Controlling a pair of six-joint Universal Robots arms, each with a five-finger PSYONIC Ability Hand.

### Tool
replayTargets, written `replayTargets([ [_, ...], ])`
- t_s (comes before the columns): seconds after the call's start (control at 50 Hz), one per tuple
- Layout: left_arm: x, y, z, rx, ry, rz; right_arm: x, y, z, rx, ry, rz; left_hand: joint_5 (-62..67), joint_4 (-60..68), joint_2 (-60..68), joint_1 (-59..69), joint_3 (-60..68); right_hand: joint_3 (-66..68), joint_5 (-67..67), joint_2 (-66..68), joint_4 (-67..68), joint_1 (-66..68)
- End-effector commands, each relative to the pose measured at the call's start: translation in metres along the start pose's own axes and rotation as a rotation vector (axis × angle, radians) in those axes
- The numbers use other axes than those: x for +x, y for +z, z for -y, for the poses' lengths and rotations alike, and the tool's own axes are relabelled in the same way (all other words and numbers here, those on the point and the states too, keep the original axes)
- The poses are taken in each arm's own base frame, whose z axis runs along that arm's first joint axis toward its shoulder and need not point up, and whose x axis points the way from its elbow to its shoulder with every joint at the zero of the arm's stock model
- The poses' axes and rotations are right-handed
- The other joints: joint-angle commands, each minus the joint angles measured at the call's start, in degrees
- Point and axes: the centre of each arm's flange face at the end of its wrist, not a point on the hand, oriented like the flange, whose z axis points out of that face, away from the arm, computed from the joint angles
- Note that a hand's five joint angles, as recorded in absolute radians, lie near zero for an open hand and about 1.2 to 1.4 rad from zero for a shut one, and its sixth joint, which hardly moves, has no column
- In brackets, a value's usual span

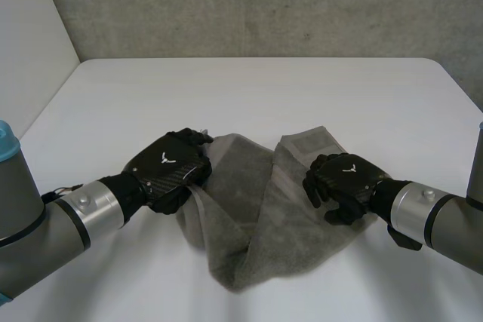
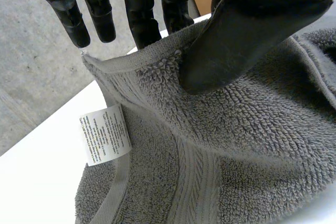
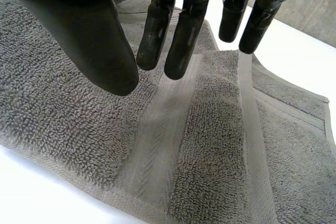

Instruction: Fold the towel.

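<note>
The white table [image 1: 249, 88] carried the grey towel [image 1: 256, 224], rumpled into a rough V between the two arms. The left hand [image 1: 167, 167] pinched a corner hem at the V's left end — thumb on top, fingers behind. The right hand [image 1: 347, 179] lay over the other end, fingers half-curled, gripping nothing. A white care label [image 2: 105, 141] hung just below the pinched hem. The fold looked barely begun: the right hand needed its own pinch before both could spread the cloth.

A white table [image 1: 249, 88] stands before a rough grey concrete wall [image 1: 264, 5], a white wall [image 1: 30, 35] alongside.
</note>
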Motion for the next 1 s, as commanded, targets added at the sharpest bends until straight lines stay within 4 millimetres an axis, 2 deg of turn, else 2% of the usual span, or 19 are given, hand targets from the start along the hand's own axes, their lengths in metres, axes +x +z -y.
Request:
replayTargets([
  [0.02, 0.000, -0.001, -0.002, -0.005, -0.012, -0.001, 0.000, 0.001, -0.004, -0.009, 0.002, 0.004, 4.6, -3.4, 3.9, 5.8, -3.0, -2.5, -17.5, -18.7, -4.4, -17.4],
  [0.14, -0.001, -0.001, -0.003, -0.009, -0.018, 0.003, 0.004, -0.003, -0.006, -0.015, -0.012, -0.011, 4.6, -3.4, 3.9, 5.8, -3.0, -2.5, -21.4, -22.6, -4.4, -21.3],
  [0.22, -0.006, -0.002, -0.005, -0.013, -0.030, 0.018, 0.014, -0.016, -0.016, -0.055, -0.082, -0.044, 4.6, -3.4, 3.9, 5.8, -3.0, -2.5, -24.6, -25.8, -4.4, -24.5],
  [0.32, -0.011, -0.002, -0.005, -0.013, -0.058, 0.033, 0.008, -0.020, -0.029, -0.056, -0.117, 0.021, 4.6, -3.4, 3.9, 5.8, -3.0, -2.5, -24.6, -25.8, -4.4, -24.5],
  [0.4, -0.011, -0.002, -0.005, -0.013, -0.070, 0.033, 0.006, -0.016, -0.039, -0.051, -0.102, 0.051, 4.6, -3.4, 3.9, 5.8, -3.0, -2.5, -24.6, -25.8, -4.4, -24.5],
  [0.6, -0.008, -0.004, -0.007, -0.017, -0.075, 0.029, 0.003, -0.010, -0.047, -0.021, -0.126, 0.043, 4.6, -3.4, 3.9, 5.8, -3.0, -2.5, -23.3, -24.5, -4.4, -23.2],
  [0.8, -0.009, -0.004, -0.006, -0.017, -0.076, 0.033, 0.009, 0.000, -0.054, -0.010, -0.075, 0.025, 4.6, -3.4, 3.9, 5.8, -3.0, -2.5, -11.0, -12.2, -4.4, -10.9],
  [0.84, -0.009, -0.004, -0.007, -0.019, -0.080, 0.033, 0.009, 0.001, -0.055, -0.011, -0.065, 0.026, 4.6, -3.4, 3.9, 5.8, -3.0, -2.5, -5.9, -7.1, -4.4, -5.9],
  [0.88, -0.008, -0.005, -0.007, -0.019, -0.086, 0.033, 0.010, 0.002, -0.054, -0.008, -0.062, 0.025, 4.6, -3.4, 3.9, 5.8, -3.0, -2.5, 8.5, 7.3, -4.4, 8.5],
  [0.9, -0.008, -0.005, -0.007, -0.019, -0.086, 0.033, 0.010, 0.002, -0.054, -0.008, -0.062, 0.025, 4.6, -3.4, 3.9, 5.8, -3.0, -2.5, 8.5, 7.3, -4.4, 8.6],
  [0.94, -0.009, -0.005, -0.006, -0.017, -0.104, 0.034, 0.011, 0.002, -0.054, -0.011, -0.056, 0.024, 4.6, -3.4, 3.9, 5.8, -3.0, -2.5, 22.7, 21.5, -4.4, 22.8],
  [1.0, -0.011, -0.007, -0.003, -0.012, -0.125, 0.046, 0.012, 0.001, -0.053, -0.012, -0.051, 0.018, 4.6, -3.4, 3.9, 5.8, -3.0, -2.5, 22.8, 21.6, -4.4, 22.8],
])
